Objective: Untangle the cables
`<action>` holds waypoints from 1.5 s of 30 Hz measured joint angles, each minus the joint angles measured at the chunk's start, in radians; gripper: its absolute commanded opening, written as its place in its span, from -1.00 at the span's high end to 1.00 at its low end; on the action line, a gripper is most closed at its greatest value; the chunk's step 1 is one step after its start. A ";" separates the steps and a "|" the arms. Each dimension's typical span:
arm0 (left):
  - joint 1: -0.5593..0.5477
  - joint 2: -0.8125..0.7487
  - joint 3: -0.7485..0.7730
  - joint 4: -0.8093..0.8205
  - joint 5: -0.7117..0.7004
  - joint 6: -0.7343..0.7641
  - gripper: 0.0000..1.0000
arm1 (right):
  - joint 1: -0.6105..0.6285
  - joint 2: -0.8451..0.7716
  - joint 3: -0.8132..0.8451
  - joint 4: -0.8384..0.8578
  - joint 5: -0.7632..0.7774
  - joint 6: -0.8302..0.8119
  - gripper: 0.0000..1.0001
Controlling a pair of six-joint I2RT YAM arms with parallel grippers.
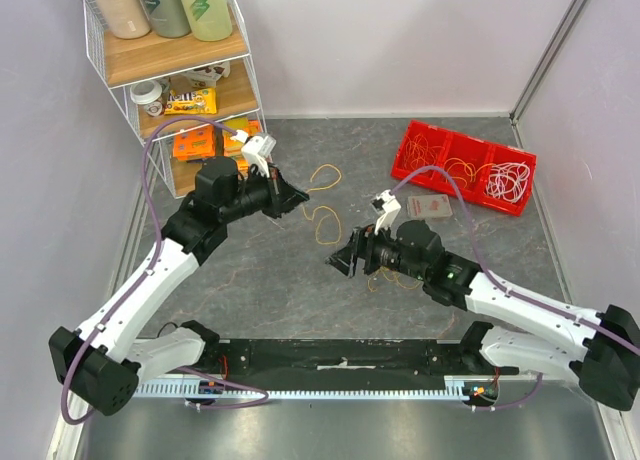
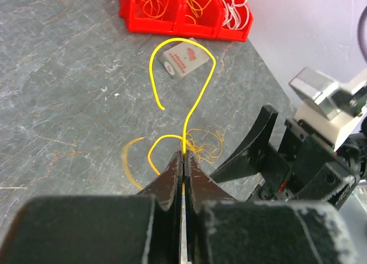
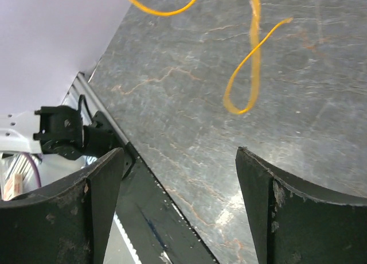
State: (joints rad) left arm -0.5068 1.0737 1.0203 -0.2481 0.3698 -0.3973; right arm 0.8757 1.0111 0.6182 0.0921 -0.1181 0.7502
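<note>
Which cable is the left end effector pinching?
The yellow cable, arching out of the shut left end effector; the thin orange cables lie loose beside it.

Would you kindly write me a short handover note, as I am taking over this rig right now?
Left gripper: shut on a yellow cable.
Right gripper: open, empty.
Cables: small orange tangle on the table beneath the right gripper's wrist; loop of the held yellow cable ahead of the right gripper; others lie in the red bin.
Done: some cables binned by colour.
Left: probably separate the tangle, then bin the held cable and the rest.
</note>
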 measured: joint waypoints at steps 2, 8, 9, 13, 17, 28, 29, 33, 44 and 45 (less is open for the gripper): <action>0.020 0.007 -0.008 0.023 0.050 -0.019 0.97 | 0.021 0.017 0.000 0.025 0.002 0.005 -0.70; 0.040 0.057 -0.025 0.089 0.197 -0.078 0.97 | 0.030 0.066 0.031 0.042 0.066 0.026 -0.68; 0.040 0.065 -0.026 0.093 0.216 -0.085 0.97 | 0.030 0.071 0.043 0.039 0.080 0.020 -0.68; 0.040 0.101 -0.027 0.102 0.273 -0.106 0.96 | 0.030 0.087 0.116 -0.019 0.171 -0.011 -0.66; 0.040 0.115 -0.027 0.103 0.302 -0.119 0.96 | 0.030 0.093 0.149 -0.062 0.233 -0.028 -0.67; 0.040 0.164 -0.027 0.125 0.386 -0.156 0.96 | 0.030 0.098 0.149 -0.128 0.311 -0.120 -0.72; 0.040 0.168 -0.027 0.125 0.392 -0.158 0.96 | 0.030 0.100 0.149 -0.128 0.311 -0.131 -0.72; 0.041 0.177 -0.027 0.127 0.401 -0.165 0.96 | 0.030 0.130 0.149 -0.103 0.284 -0.159 -0.71; 0.041 0.206 -0.027 0.138 0.425 -0.182 0.96 | 0.043 0.211 0.149 0.055 0.219 -0.167 -0.35; 0.041 0.210 -0.027 0.138 0.426 -0.183 0.96 | 0.044 0.211 0.149 0.064 0.218 -0.167 -0.25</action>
State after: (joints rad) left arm -0.4660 1.2835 0.9936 -0.1097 0.7959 -0.5804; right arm 0.9195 1.2224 0.7673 0.1562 0.0998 0.5831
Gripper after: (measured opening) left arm 0.025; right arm 0.725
